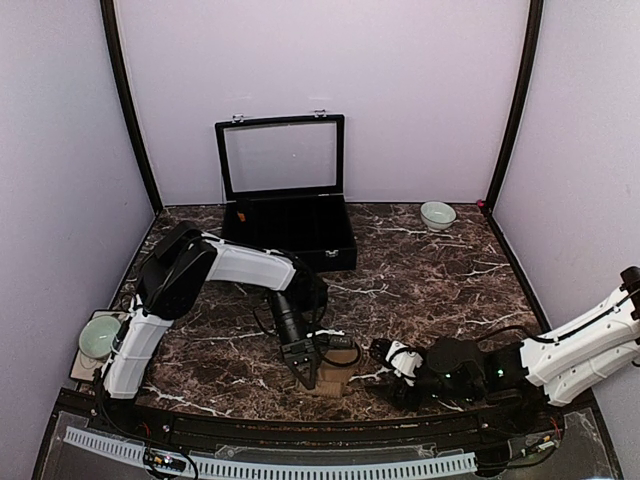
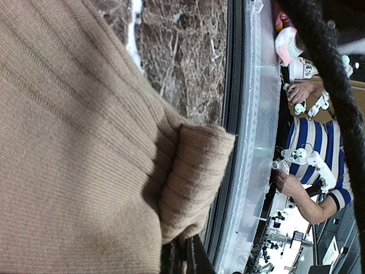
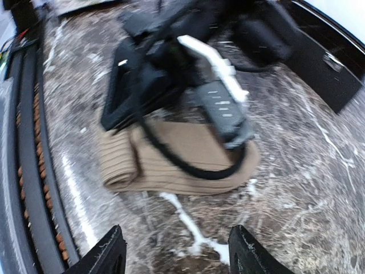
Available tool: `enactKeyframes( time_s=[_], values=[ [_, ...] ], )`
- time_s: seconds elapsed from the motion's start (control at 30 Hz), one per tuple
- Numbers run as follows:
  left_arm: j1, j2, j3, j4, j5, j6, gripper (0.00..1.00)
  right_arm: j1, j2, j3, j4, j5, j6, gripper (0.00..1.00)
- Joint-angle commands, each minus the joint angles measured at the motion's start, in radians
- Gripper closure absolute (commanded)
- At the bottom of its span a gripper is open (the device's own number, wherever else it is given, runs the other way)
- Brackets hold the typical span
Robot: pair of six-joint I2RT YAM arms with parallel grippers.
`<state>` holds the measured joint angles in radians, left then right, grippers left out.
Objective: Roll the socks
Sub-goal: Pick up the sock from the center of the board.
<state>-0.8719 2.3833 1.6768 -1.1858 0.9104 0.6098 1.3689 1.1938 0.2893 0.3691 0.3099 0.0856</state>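
Twin arms in white shells over black joints: left arm (image 1: pixel 250 265) with bulky black shoulder and looping black cable (image 3: pixel 171 162); right arm (image 1: pixel 590 345) with black forearm, small green lights. Tapered black fingertips (image 3: pixel 111 251) on right gripper (image 3: pixel 177 249).

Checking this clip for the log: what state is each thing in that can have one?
tan sock: one end rolled, rest lying flat.
left pincer: shut on the tan sock.
right pincer: open, empty.
black case: lid up.
far bowl: upright.
left bowl: upright.
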Motion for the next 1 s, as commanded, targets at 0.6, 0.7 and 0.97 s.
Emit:
enactKeyframes(
  time_s=[0.6,0.7,0.97],
  values=[
    [0.004,0.113,-0.059,0.217,-0.411,-0.043,1.0,0.048,0.499,0.318,0.136,-0.104,-0.322,0.47],
    [0.004,0.115,-0.063,0.218,-0.407,-0.038,1.0,0.027,0.546,0.322,0.17,-0.101,-0.32,0.48],
    [0.005,0.095,-0.079,0.218,-0.384,-0.029,0.96,0.013,0.624,0.349,0.114,-0.156,-0.279,0.77]
  ],
)
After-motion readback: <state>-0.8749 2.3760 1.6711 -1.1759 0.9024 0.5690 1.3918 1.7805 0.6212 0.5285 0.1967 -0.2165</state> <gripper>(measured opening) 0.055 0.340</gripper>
